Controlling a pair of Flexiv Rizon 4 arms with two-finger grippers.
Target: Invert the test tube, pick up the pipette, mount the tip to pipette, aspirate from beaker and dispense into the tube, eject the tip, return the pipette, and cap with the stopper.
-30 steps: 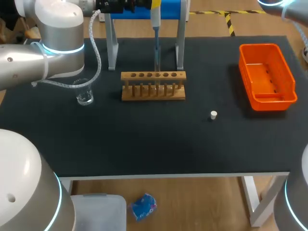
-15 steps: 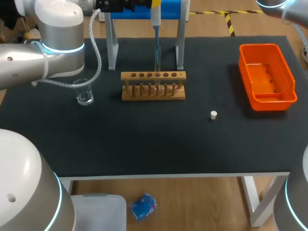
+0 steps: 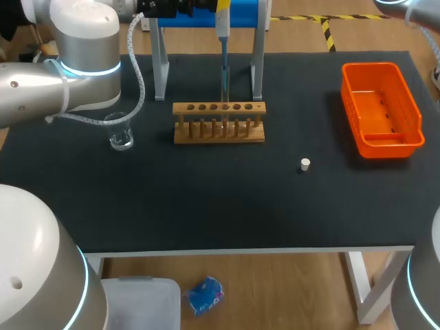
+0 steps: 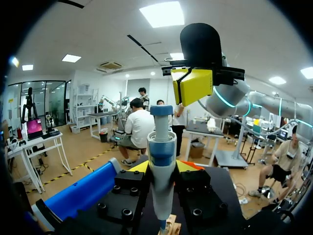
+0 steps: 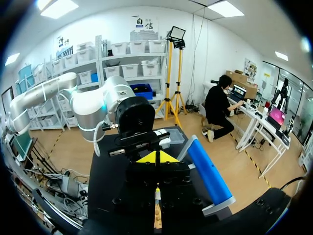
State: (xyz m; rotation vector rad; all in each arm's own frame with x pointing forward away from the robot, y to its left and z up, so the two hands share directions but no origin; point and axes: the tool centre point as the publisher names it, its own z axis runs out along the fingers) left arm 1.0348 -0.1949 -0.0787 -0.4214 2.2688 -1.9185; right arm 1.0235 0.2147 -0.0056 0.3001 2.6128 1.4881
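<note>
Well, only the right hand has budged this past second, up a little: left hand [image 4: 162,167] clamped on the pipette [image 3: 223,27], its tip down over the middle of the wooden rack [image 3: 218,122] (dispensing, I'd judge). Right hand [image 5: 156,157], fingers pressed together and empty, hovers opposite. Stopper [image 3: 305,163] waits on the counter [image 3: 206,199].

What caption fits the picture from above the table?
Left gripper holding the pipette upright over the wooden rack, beaker and stopper nearby.

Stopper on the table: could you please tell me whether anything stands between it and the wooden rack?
Nothing visible does. The stopper lies alone on the black table, with only bare tabletop between it and the rack. The pipette in the left gripper hangs over the rack's holes, not across that path.
</note>
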